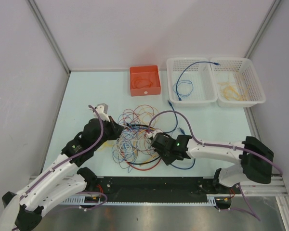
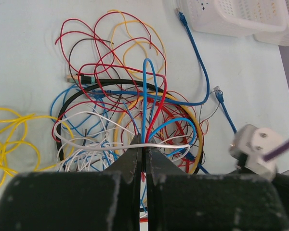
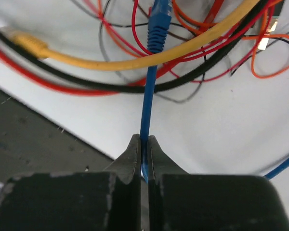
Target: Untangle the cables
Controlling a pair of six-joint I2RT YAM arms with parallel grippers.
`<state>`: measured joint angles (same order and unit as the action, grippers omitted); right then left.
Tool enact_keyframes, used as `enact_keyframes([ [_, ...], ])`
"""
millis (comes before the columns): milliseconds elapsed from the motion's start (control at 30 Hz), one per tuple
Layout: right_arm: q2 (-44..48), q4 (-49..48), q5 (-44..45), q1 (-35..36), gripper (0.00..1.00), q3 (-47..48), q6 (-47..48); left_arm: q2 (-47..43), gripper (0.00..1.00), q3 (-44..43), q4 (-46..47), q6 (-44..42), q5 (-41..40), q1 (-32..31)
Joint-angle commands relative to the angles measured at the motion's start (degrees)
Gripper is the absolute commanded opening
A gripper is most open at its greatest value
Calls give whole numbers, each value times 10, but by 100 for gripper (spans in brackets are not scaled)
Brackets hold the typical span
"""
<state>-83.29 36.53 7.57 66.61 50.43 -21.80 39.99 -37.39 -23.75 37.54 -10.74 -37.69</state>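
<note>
The cables (image 1: pixel 135 137) lie in a loose tangle of red, blue, white, yellow, orange and black loops on the pale table between my two arms. My left gripper (image 1: pixel 119 131) sits at the tangle's left edge. In the left wrist view it (image 2: pixel 144 144) is shut on a thin blue wire (image 2: pixel 145 96) and a red wire (image 2: pixel 156 108) that run up from its tips, and a white wire (image 2: pixel 101 144) crosses just above them. My right gripper (image 1: pixel 156 143) is at the tangle's right side. It (image 3: pixel 144 139) is shut on a blue cable (image 3: pixel 147 96) just behind its plug end (image 3: pixel 157 24).
An orange box (image 1: pixel 145 81) stands behind the tangle. To its right, a white basket (image 1: pixel 191 82) holds a blue cable and a second basket (image 1: pixel 241 83) holds pale yellow ones. Loose yellow wires (image 2: pixel 9 144) lie left of the tangle. The black base rail (image 1: pixel 149 185) runs along the near edge.
</note>
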Motion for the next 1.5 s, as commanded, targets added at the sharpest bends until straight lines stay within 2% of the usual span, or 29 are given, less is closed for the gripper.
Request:
enact_keyframes([
  [0, 96, 74, 12, 32, 0, 65, -17, -7, 0, -7, 1, -1, -9, 4],
  [33, 125, 116, 16, 38, 0, 84, -21, -7, 0, -8, 0, -3, -14, 4],
  [167, 191, 177, 22, 41, 0, 184, -35, 3, 0, -13, 5, -7, -22, 3],
  [333, 240, 157, -69, -34, 0, 259, -42, 15, 0, -23, 12, -5, -14, 3],
  [500, 265, 106, -146, -125, 0, 275, -41, 8, 0, -25, 5, -4, -14, 4],
  [567, 260, 89, -179, -167, 0, 276, -42, -1, 0, -23, 1, -3, -16, 3],
  [667, 199, 114, -292, -184, 0, 276, -39, -11, 0, -22, -5, -2, -20, 4],
  [733, 155, 155, -260, -164, 0, 264, -29, -18, 0, -21, -7, -2, -24, 4],
  [767, 147, 159, -227, -156, 0, 255, -25, -19, 0, -21, -6, -3, -25, 4],
  [833, 137, 152, -218, -149, 0, 233, -26, -24, 2, -18, 1, -2, -19, 3],
  [867, 138, 145, -223, -150, 0, 217, -29, -31, 8, -16, 8, -8, -11, 3],
  [900, 138, 132, -224, -150, 0, 212, -32, -36, 30, -8, 36, -12, 5, 3],
  [967, 144, 122, -223, -149, 0, 208, -39, -46, 55, 4, 72, -26, 65, 4],
  [1000, 144, 115, -223, -149, 0, 208, -39, -54, 72, 14, 109, -29, 84, 4],
  [1100, 148, 108, -225, -151, 0, 208, -43, -54, 88, 24, 163, -38, 146, 4],
  [1200, 148, 103, -229, -150, 0, 208, -49, -49, 92, 35, 213, -42, 203, 3],
  [1333, 157, 86, -247, -149, 0, 208, -61, -26, 92, 67, 313, -34, 297, 2],
  [1467, 166, 69, -273, -149, 0, 209, -75, -6, 90, 103, 398, -30, 326, -25],
])
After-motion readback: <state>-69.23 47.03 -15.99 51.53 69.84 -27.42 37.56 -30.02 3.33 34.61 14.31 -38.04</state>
